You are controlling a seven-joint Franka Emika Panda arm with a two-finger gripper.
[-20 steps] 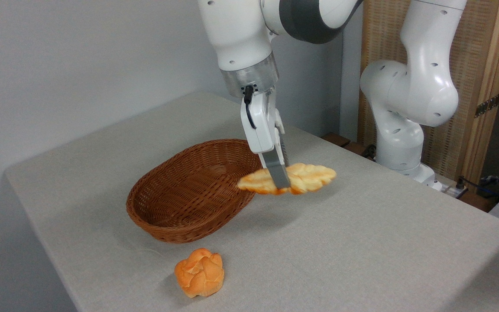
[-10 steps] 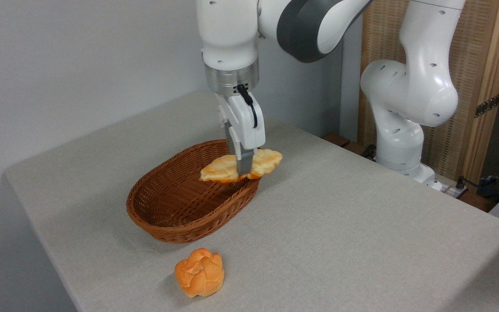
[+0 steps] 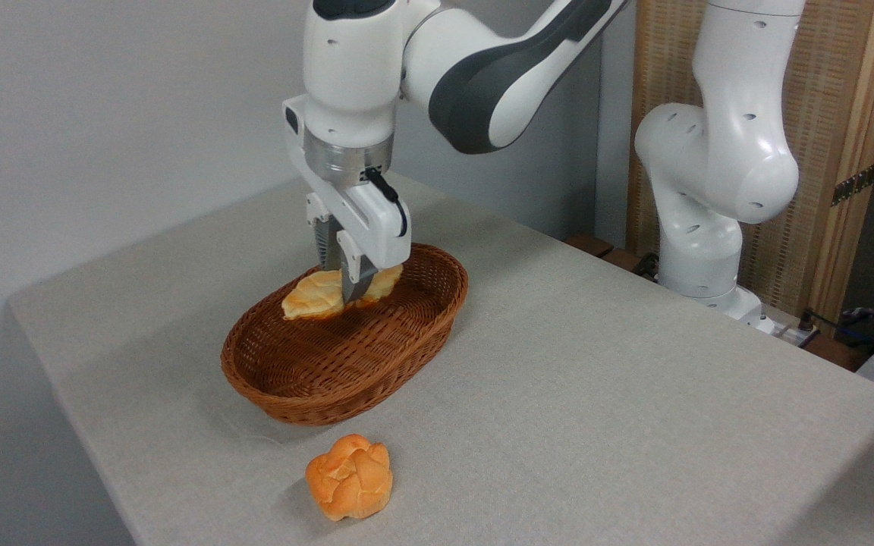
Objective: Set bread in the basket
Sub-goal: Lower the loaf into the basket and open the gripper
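Gripping the bread (image 3: 314, 294) over the basket (image 3: 407, 334), the claw (image 3: 349, 292) hangs above a grey table (image 3: 596, 394).

The hand (image 3: 350, 292) hangs over the far left part of the basket (image 3: 376, 356), which stands on the table (image 3: 596, 409). The bread (image 3: 315, 296) sits between its fingers, extending to its left. The bun (image 3: 349, 476) lies on the table well in front of the hand.
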